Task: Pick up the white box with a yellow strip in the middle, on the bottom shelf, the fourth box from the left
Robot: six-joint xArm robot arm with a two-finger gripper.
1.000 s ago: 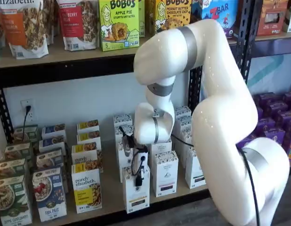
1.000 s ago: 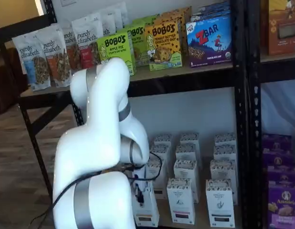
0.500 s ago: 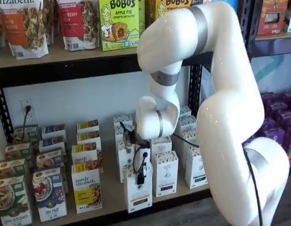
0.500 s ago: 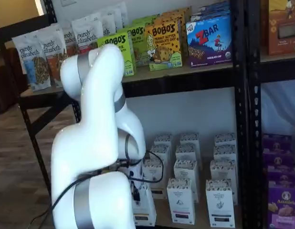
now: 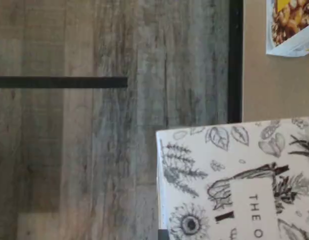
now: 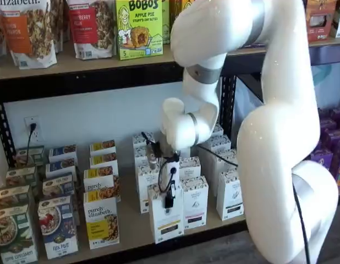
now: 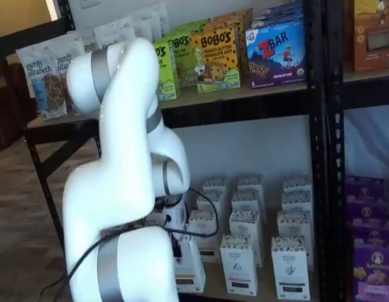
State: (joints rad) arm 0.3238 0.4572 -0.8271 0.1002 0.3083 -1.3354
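Observation:
My gripper (image 6: 170,193) is shut on the top of the white box (image 6: 165,221), a tall narrow carton with a dark label patch low on its front. The box stands out at the front edge of the bottom shelf (image 6: 131,228), ahead of the other white cartons. In a shelf view the white box (image 7: 189,274) shows only in part behind the arm's lower body. The wrist view looks straight onto the white box (image 5: 229,185) with its black plant drawings, held out past the bottom shelf's (image 5: 277,85) black front rail over the wooden floor.
A "purely elizabeth" box (image 6: 102,220) stands just left of the held box. Alike white cartons (image 6: 195,201) fill the rows to its right and behind. Bobo's boxes (image 6: 138,27) line the shelf above. A black rack post (image 7: 317,157) and purple boxes (image 7: 374,267) stand at the right.
The arm's elbow has risen, and the wrist has drawn up and to the right. The white box has come with the gripper, forward toward the shelf's front edge.

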